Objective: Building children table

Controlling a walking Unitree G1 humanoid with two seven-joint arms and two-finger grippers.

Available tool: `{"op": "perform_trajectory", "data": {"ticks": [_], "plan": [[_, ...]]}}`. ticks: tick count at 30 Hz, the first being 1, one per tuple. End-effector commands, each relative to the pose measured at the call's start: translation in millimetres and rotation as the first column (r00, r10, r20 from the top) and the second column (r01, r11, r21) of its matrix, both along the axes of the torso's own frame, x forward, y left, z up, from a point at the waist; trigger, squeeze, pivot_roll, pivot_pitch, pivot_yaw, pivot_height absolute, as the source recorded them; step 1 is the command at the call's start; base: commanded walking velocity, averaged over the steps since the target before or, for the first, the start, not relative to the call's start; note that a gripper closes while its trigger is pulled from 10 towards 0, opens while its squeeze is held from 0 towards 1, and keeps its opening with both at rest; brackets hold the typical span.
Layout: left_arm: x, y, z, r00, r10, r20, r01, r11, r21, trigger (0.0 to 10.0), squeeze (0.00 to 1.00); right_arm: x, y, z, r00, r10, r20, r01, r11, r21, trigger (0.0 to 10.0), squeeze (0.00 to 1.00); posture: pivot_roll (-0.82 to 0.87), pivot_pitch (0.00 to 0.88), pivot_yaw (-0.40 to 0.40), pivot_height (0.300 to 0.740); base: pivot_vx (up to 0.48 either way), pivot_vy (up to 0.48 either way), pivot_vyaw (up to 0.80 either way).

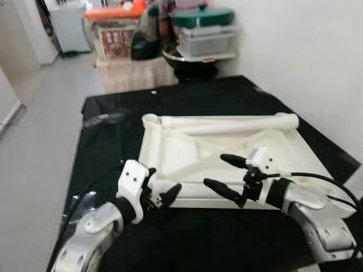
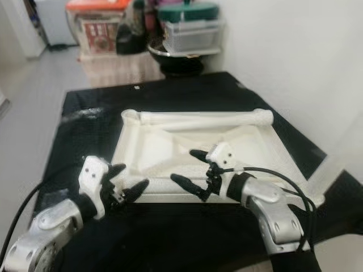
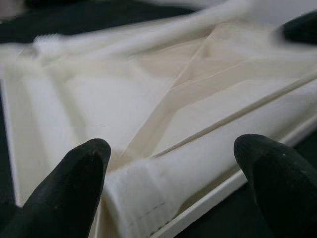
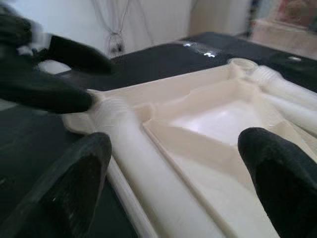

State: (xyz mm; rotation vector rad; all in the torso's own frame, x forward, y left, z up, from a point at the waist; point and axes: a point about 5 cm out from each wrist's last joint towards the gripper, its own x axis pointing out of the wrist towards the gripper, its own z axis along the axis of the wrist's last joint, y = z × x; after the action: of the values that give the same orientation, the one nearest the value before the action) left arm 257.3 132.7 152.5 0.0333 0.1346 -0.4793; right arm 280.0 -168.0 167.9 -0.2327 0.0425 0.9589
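A glossy black sheet covers the work table in front of the robot and carries all the parts. At its centre lies the table top, a cream moulded plastic panel turned underside up, oblong, with a raised rim, smooth recessed fields and diagonal stiffening ribs. A round socket is moulded into its far left corner. Three table legs, cream plastic tubes with ribbed threaded ends, lie on the panel: two rest along the far rim, and the near leg rests along the near rim.

The right gripper hovers over the near rim towards the right, its black fingers spread wide and holding nothing; a black cable runs back along the silver arm. The left gripper sits at the near left corner of the panel, its fingers set wide to either side of the near leg's threaded end without touching it.

Beyond the sheet stand a cardboard box and stacked plastic containers.
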Motion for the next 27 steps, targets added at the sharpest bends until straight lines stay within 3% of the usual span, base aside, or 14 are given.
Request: {"op": "perform_trajectory", "data": {"ticks": [1, 5, 12, 22, 27], "plan": [[5.1, 11.0, -7, 0.982, 0.158, -0.107, -0.154, 0.987, 0.037, 10.0, 0.00, -1.7, -6.0, 1, 1.000, 0.018, 0.000, -0.018, 0.998, -0.052, 10.0, 0.00, 0.01, 0.043, -0.008, 0.740, 0.000, 0.000, 0.00], [4.4, 16.4, -12, 0.946, 0.250, -0.208, -0.249, 0.968, 0.030, 10.0, 0.00, -1.8, -9.1, 2, 0.999, 0.034, -0.002, -0.034, 0.995, -0.089, 10.0, 0.00, 0.01, 0.046, -0.008, 0.740, 0.000, 0.000, 0.00], [6.6, 16.1, -14, 0.914, 0.253, -0.318, -0.277, 0.960, -0.031, 10.0, 0.00, 2.0, -12.2, 7, 0.999, 0.038, 0.014, -0.036, 0.991, -0.127, 10.0, 0.00, 0.01, 0.049, -0.014, 0.740, 0.000, 0.000, 0.00], [11.3, 18.1, -8, 0.904, 0.271, -0.330, -0.299, 0.953, -0.036, 10.0, 0.00, 1.4, -12.6, 5, 0.999, 0.035, 0.012, -0.033, 0.990, -0.136, 10.0, 0.00, 0.01, 0.054, -0.013, 0.740, 0.000, 0.000, 0.00], [14.4, 15.3, -7, 0.896, 0.256, -0.362, -0.306, 0.948, -0.088, 10.0, 0.00, -0.2, -9.4, 6, 0.999, 0.041, 0.015, -0.038, 0.990, -0.139, 10.0, 0.00, 0.00, 0.054, -0.012, 0.740, 0.000, 0.000, 0.00]]}}
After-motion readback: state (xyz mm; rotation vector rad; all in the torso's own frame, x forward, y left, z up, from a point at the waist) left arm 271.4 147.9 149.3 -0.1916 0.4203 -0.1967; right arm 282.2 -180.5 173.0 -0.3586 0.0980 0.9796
